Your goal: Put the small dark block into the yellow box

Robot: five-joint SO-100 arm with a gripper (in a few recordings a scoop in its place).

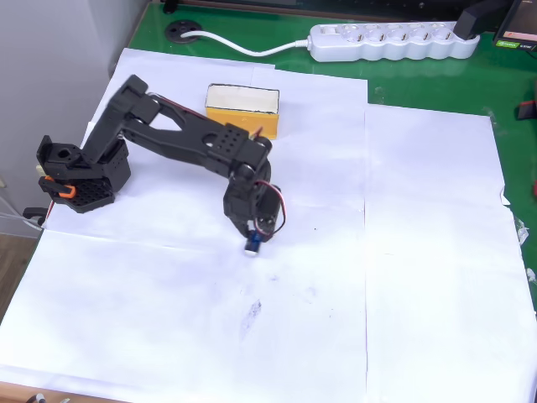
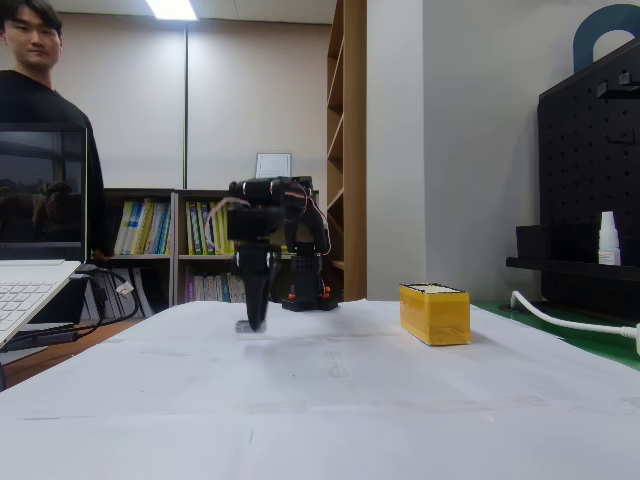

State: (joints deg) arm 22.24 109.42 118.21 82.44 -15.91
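The small dark block (image 1: 252, 244) shows a bluish face and a white end at the tip of my black gripper (image 1: 250, 238), near the middle of the white paper. The gripper points straight down and its fingers are shut on the block. In the fixed view the gripper (image 2: 255, 322) hangs with its tip close to the paper, and the block (image 2: 246, 326) is a small blurred shape at the tip. The yellow box (image 1: 242, 108) stands behind the arm, with a cream top and orange-yellow sides. In the fixed view the box (image 2: 434, 313) sits well to the right of the gripper.
A white power strip (image 1: 390, 40) with its cable lies on the green table (image 1: 436, 84) beyond the paper. An open laptop (image 2: 35, 280) stands at the left, and a person (image 2: 40, 90) is behind it. The arm's base (image 1: 80, 176) sits at the paper's left edge.
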